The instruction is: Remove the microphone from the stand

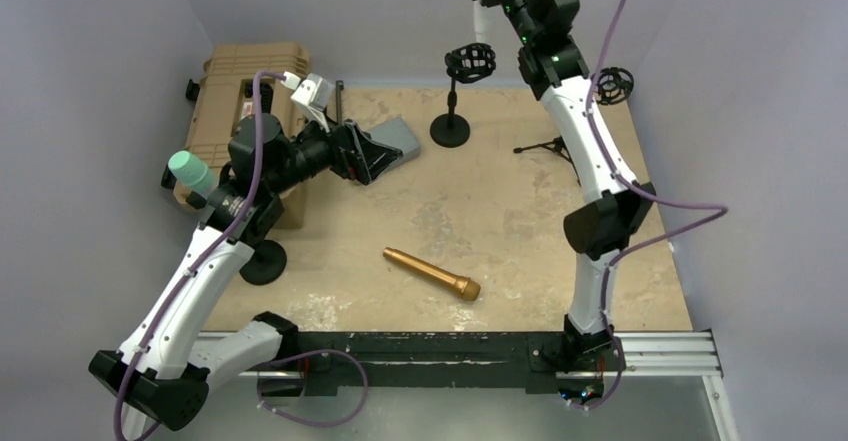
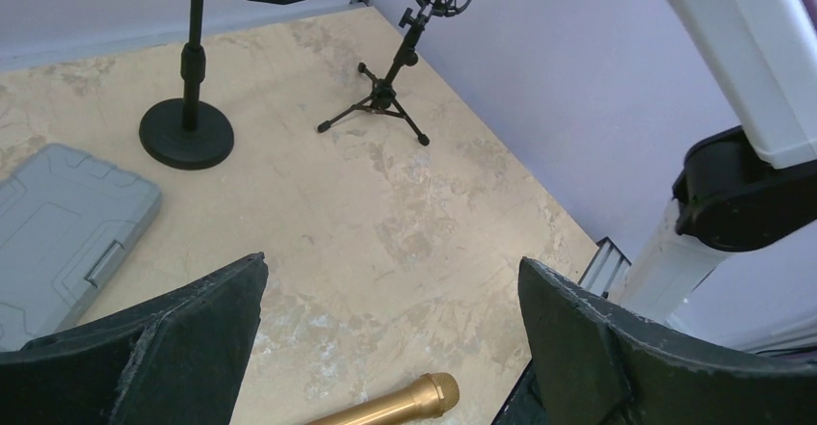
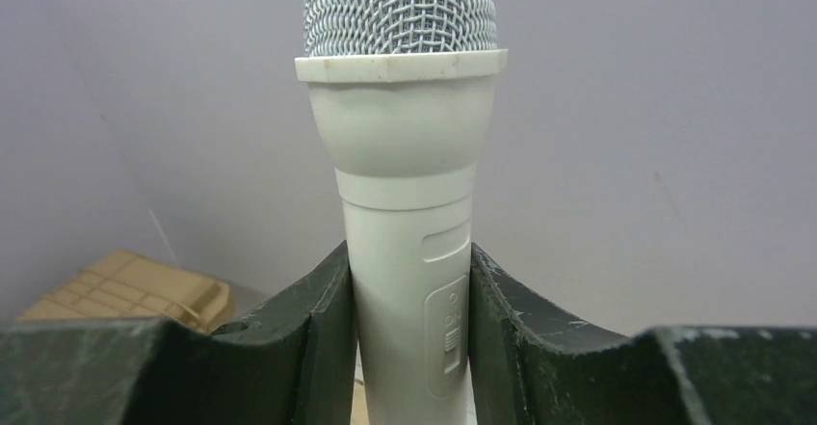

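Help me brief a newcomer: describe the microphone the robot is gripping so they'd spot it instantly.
At the table's far edge stands a black round-based stand; directly over it, the right pincer grips an upright microphone. It is white with a silver mesh head, unlike the gold microphone lying mid-table and the teal-headed one at left.

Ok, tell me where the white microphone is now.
In the top view, the white microphone is at the far edge of the table, gripped upright by the right tool just above the shock mount of the round-base stand.
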Motion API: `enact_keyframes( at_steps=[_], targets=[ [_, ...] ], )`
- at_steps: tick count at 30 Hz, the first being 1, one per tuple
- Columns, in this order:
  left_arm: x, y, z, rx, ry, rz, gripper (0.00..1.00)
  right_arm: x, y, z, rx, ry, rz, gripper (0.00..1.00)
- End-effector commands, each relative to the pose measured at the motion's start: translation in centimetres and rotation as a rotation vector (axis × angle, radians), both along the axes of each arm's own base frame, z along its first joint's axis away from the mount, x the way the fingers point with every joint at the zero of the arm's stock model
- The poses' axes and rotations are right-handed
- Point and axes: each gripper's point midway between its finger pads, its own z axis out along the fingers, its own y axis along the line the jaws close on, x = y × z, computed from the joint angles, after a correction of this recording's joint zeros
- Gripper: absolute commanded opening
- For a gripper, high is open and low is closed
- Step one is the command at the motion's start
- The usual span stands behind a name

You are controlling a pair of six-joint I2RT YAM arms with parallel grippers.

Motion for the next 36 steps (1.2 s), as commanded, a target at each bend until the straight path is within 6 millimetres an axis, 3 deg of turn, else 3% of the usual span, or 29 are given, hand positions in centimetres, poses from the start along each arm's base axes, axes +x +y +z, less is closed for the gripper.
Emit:
enact_keyframes(
  at_steps=[1,3,8,9,14,18,21,25,28,30,33,36],
  targets=[
    [0.1,-0.1,0.5,-0.004,-0.025,-0.003,1.00,-7.4,-2.0,9.3,0.124,-0.186,0.041,0.20],
    [0.1,-0.2,0.6,-0.006,-0.028,-0.006,1.00,-10.0,-2.8,9.6,0.199,-0.145,0.063,0.11],
    [0.1,-0.5,0.6,-0.019,-0.017,-0.021,1.00,-16.0,-2.4,4.6,0.419,-0.014,0.248,0.07],
    [0.1,-0.7,0.5,-0.022,-0.012,-0.026,1.00,-16.5,-2.3,1.6,0.462,0.054,0.266,0.07],
    [0.1,-2.5,-0.5,-0.022,0.054,-0.109,1.00,-20.6,-1.9,-6.7,0.716,0.254,0.401,0.07],
    [0.2,-4.8,-3.0,0.061,0.152,-0.184,1.00,-22.8,-1.7,-12.7,0.900,0.368,0.464,0.06],
    [0.3,-5.8,-5.0,0.128,0.177,-0.189,1.00,-23.1,-2.2,-17.2,1.031,0.501,0.356,0.06],
    [0.6,-6.2,-7.0,0.212,0.209,-0.166,0.97,-22.9,-3.7,-24.3,1.142,0.738,0.037,0.02],
    [0.7,-5.9,-7.1,0.236,0.203,-0.143,0.96,-22.9,-4.8,-26.2,1.074,0.761,-0.096,0.00],
    [0.5,-5.7,-6.7,0.237,0.187,-0.135,0.96,-22.7,-4.7,-27.2,0.934,0.782,-0.141,0.01],
    [0.1,-5.3,-5.9,0.234,0.153,-0.119,0.96,-22.0,-2.5,-28.3,0.537,0.776,-0.070,0.03],
    [0.0,-4.5,-5.1,0.234,0.114,-0.084,0.96,-22.2,0.1,-31.5,0.078,0.795,0.082,0.04]
  ],
)
